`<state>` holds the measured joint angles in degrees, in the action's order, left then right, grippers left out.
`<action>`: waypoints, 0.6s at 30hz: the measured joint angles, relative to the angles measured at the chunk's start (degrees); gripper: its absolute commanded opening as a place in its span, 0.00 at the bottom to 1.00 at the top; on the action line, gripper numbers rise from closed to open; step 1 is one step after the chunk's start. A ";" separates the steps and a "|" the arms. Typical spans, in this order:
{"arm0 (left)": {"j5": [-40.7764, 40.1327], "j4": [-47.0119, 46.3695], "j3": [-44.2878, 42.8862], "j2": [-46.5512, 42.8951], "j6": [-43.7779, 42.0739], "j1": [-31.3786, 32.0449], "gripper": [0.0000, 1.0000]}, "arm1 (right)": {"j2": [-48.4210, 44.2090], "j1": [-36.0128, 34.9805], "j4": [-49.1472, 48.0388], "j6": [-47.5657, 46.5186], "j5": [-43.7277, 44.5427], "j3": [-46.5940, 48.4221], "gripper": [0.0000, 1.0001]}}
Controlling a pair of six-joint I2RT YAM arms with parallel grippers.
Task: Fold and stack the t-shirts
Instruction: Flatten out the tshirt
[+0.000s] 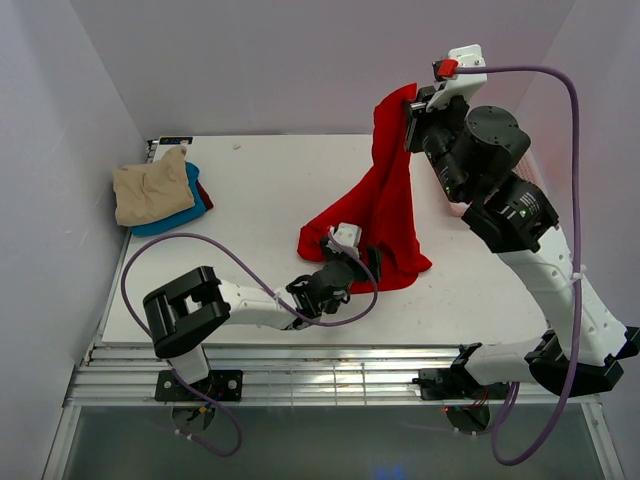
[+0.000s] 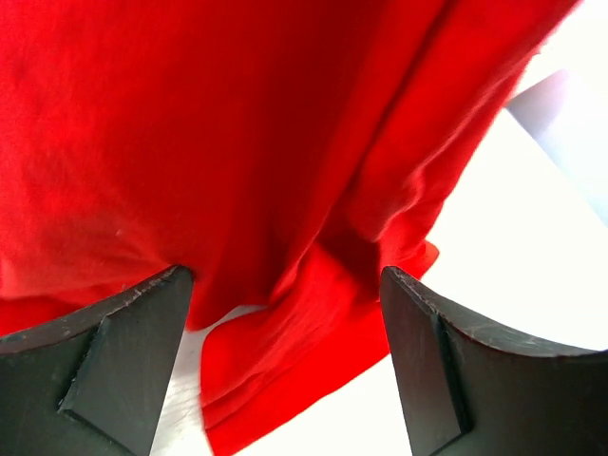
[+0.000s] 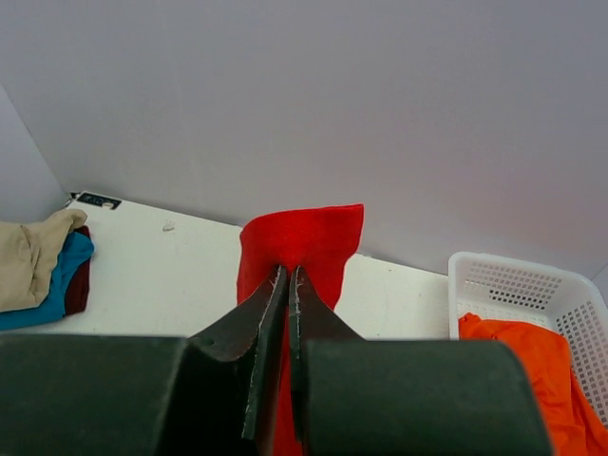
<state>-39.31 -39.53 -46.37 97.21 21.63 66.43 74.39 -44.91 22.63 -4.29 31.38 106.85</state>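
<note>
A bright red t-shirt (image 1: pixel 385 205) hangs from my right gripper (image 1: pixel 412 118), which is raised high over the table's back right and is shut on the shirt's top edge (image 3: pixel 302 237). The cloth's lower end trails on the table. My left gripper (image 1: pixel 366 262) sits low at that lower end, open, its two dark fingers (image 2: pixel 114 356) standing either side of the red hem (image 2: pixel 285 361) without pinching it. A stack of folded t-shirts lies at the far left: tan (image 1: pixel 150 190) on top, teal blue (image 1: pixel 190 205) under it, dark red (image 1: pixel 204 193) at the bottom.
A white lattice basket (image 3: pixel 513 285) stands to the right in the right wrist view, with an orange t-shirt (image 3: pixel 522 366) inside. The white table (image 1: pixel 260 190) is walled at the back and both sides. Purple cables loop from both arms.
</note>
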 measured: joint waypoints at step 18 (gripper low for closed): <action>-0.15 -2.45 -2.91 4.13 -1.42 -0.61 0.68 | -2.29 0.00 -0.07 -0.44 1.60 -1.84 0.08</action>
<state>-39.46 -41.98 -49.28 101.34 20.21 65.82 72.10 -44.91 22.57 -4.73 32.97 105.01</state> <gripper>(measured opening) 0.732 0.080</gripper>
